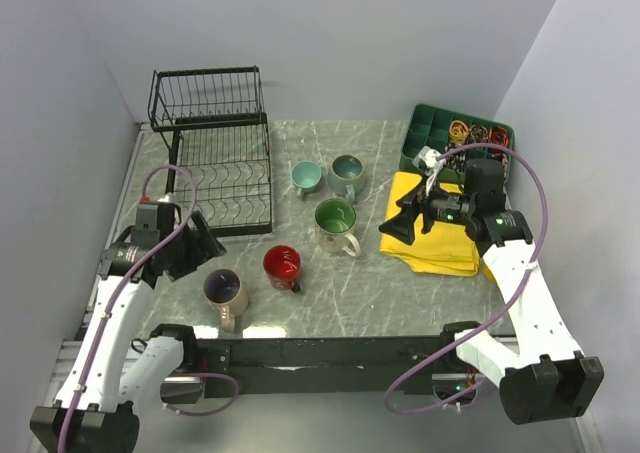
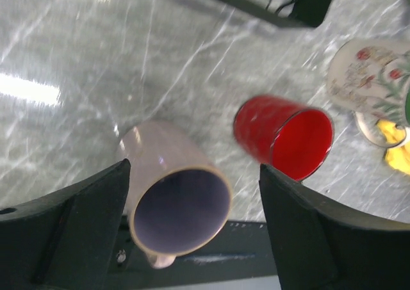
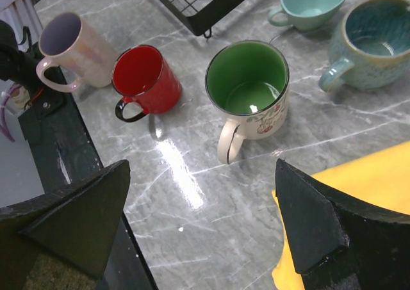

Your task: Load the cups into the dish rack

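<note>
beige mug pickup pending, rack empty
dish rack (image 1: 212, 163) sits upper left in the top view. left gripper (image 2: 194, 169) has jaws apart over the beige mug (image 1: 224, 291) at lower left; right gripper (image 1: 405, 223) also apart, holding nothing. advise centring on the rim, clear of the red mug (image 2: 285, 133).

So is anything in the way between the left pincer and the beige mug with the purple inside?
Nothing visible. The left pincer hangs open over the beige mug, with no object between them. The red mug stands beside the beige one, apart from it and off that line.
</note>
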`<state>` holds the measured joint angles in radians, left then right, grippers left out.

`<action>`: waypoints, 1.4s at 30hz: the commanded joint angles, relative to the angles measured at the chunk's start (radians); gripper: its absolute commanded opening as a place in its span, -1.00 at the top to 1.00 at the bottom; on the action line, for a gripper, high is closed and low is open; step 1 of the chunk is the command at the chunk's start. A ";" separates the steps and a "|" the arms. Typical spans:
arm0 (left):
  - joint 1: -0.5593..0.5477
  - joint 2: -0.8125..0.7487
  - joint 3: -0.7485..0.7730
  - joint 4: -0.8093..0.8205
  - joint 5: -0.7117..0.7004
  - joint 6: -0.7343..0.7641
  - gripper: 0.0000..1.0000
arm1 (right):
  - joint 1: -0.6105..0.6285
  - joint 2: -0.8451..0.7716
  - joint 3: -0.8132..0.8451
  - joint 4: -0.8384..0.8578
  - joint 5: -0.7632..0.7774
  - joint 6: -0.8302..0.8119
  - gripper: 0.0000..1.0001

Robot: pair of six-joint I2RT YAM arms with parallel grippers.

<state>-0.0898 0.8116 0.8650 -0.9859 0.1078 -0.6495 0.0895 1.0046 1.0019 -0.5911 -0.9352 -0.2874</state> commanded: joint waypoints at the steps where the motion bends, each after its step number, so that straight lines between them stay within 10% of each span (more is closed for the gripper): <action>1: -0.007 -0.019 0.020 -0.086 -0.031 -0.042 -0.59 | 0.004 -0.012 -0.011 0.054 -0.045 -0.019 -1.00; 33: -0.177 0.139 -0.101 -0.102 -0.146 -0.105 0.19 | 0.006 0.005 0.000 0.004 -0.062 -0.053 -1.00; 42: -0.222 0.135 -0.090 -0.092 -0.194 -0.136 0.72 | 0.026 0.046 0.049 -0.114 -0.077 -0.125 -1.00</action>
<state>-0.3073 0.9642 0.7628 -1.1221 -0.0475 -0.7498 0.0921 1.0313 0.9882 -0.6277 -0.9852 -0.3534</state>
